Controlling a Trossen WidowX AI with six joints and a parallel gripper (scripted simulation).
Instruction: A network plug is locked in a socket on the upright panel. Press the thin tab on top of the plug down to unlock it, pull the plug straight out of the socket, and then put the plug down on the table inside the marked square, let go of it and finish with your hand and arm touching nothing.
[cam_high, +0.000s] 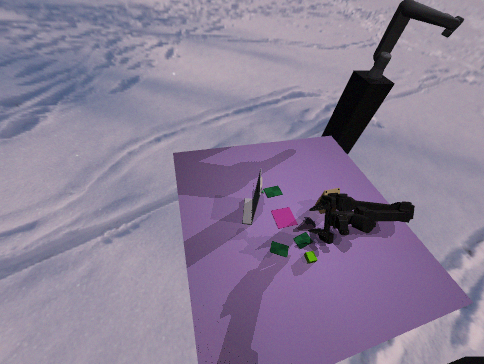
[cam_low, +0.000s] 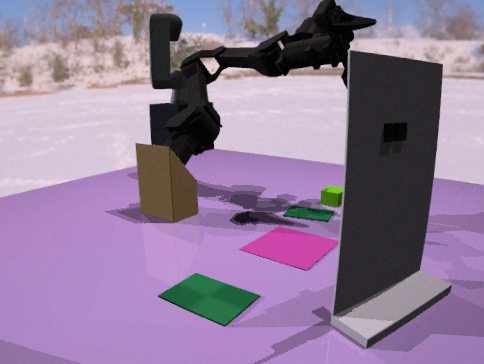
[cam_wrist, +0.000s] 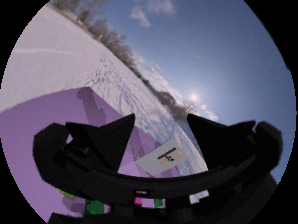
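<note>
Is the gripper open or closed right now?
Open. In the wrist view the gripper shows its two dark fingers standing wide apart, nothing between them, with the panel beyond.

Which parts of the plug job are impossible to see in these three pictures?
- Plug and tab: exterior view shows only the panel's back; the panel hides them.
- Top view: panel edge-on, socket face too small.
- Wrist view: panel tiny between the open jaws of the gripper; plug unreadable.
- Pink square: no part hidden, top view.

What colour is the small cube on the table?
Bright lime green cube; the exterior view shows it best.
</note>
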